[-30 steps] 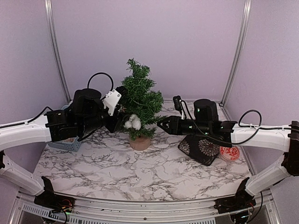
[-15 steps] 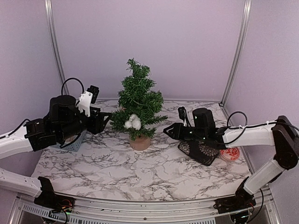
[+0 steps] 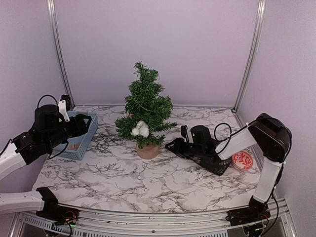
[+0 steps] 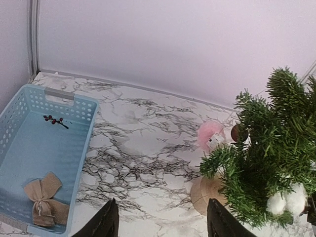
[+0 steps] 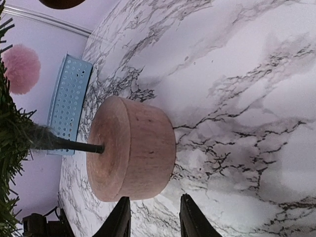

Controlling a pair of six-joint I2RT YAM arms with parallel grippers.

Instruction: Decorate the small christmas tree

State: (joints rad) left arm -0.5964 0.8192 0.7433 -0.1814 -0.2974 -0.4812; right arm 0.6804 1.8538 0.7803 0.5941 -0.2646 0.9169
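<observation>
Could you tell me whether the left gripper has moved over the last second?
Yes: the left gripper withdrew leftward, away from the small christmas tree, toward the blue basket.

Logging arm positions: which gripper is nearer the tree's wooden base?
Right. The right gripper sits low, close beside the wooden base; the left gripper hangs far off to the left, over the blue basket.

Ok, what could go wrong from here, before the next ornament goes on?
1. The right arm's fingers sit low, close to the wooden stump base; a forward nudge could tip the small christmas tree and shake off the white cotton ornament.
2. The burlap bow lies flat near the blue basket wall; the left arm's fingers may catch or drag the basket when reaching in.
</observation>
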